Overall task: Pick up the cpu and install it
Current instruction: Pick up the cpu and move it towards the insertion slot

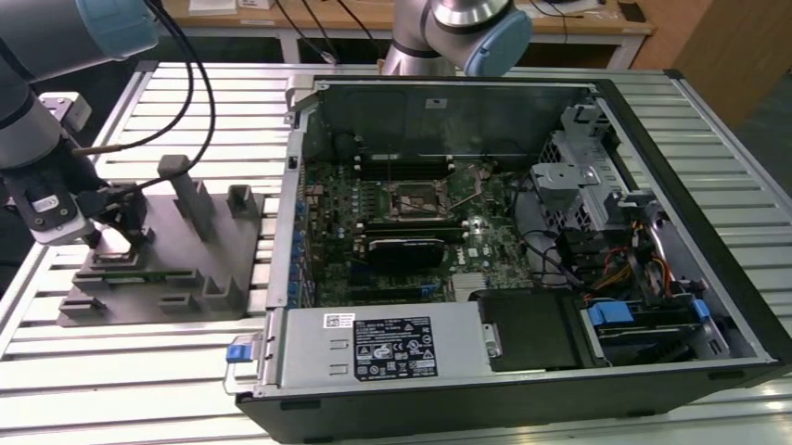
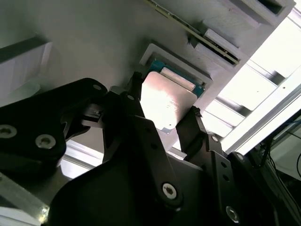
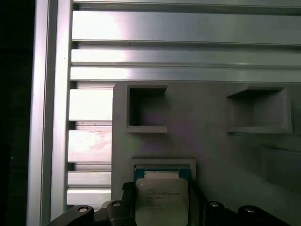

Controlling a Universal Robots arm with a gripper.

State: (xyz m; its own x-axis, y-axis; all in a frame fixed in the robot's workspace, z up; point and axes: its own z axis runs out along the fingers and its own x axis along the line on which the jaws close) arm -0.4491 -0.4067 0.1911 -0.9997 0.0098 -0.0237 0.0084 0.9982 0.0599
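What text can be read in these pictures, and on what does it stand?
Chip, metal top: a few printed lines, too blurred to read.
Black label on the power supply: white print, too small to read.
White sticker beside it: too small to read.

You have a slatted metal table (image 1: pixel 148 371) spread across the exterior view, light glaring off its slats. At 12 o'clock stands a wooden desk (image 1: pixel 594 28); at 2 o'clock, a wooden panel (image 1: pixel 730 46) above dark floor (image 1: pixel 774 139).
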